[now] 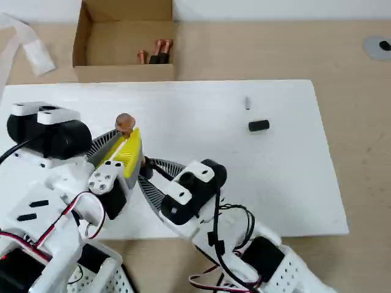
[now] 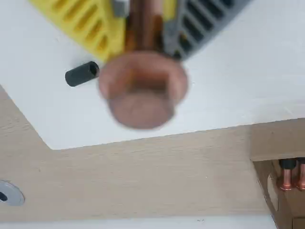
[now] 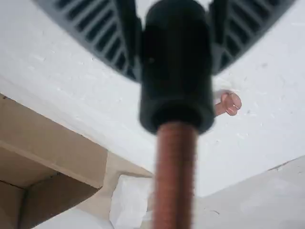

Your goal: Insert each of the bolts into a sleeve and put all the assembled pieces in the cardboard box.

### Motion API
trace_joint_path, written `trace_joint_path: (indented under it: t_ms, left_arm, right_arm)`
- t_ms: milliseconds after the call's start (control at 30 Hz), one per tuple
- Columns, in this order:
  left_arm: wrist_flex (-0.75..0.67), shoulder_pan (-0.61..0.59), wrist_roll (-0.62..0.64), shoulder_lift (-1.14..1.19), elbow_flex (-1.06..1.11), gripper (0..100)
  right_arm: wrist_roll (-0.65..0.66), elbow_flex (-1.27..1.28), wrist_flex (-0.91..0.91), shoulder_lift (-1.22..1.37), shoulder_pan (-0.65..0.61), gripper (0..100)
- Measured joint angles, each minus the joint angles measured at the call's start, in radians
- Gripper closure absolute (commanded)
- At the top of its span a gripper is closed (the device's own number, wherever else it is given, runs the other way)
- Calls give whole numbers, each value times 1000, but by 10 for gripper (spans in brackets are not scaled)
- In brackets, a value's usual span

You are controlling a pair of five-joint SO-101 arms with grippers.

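My left gripper, with one yellow and one grey finger, is shut on a copper bolt whose wide head sticks out past the fingertips. Close beside it, my right gripper is shut on a black sleeve. A copper threaded shaft sticks out of that sleeve's end; I cannot tell whether it belongs to the same bolt. A loose black sleeve lies on the white board to the right. The cardboard box at the back holds several assembled pieces.
A small copper piece lies on the board beyond the held sleeve. A thin grey pin rests near the loose sleeve. A clear plastic bag sits left of the box, and a grey disc at the table's far right.
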Motion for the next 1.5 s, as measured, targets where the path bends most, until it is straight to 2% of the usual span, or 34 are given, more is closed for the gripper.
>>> trace_joint_path:
  t_ms: [567, 833, 1033, 1167, 1267, 1500]
  left_arm:
    - [9, 14, -21, -11, 78, 991]
    - [233, 112, -140, -5, 71, 987]
    - [354, 117, -147, -11, 5, 854]
    - [454, 38, -147, 40, -77, 847]
    - [511, -21, -166, 118, -176, 849]
    - [525, -241, -213, 247, -427, 850]
  right_arm:
    - [0, 3, 11, 0, 12, 989]
    - [0, 3, 25, 0, 11, 989]
    - [-2, 2, 41, -2, 18, 989]
    - [-11, -12, 107, 35, 31, 989]
    - [-44, -71, 120, 144, 86, 989]
    - [-58, -476, 124, 646, 232, 989]
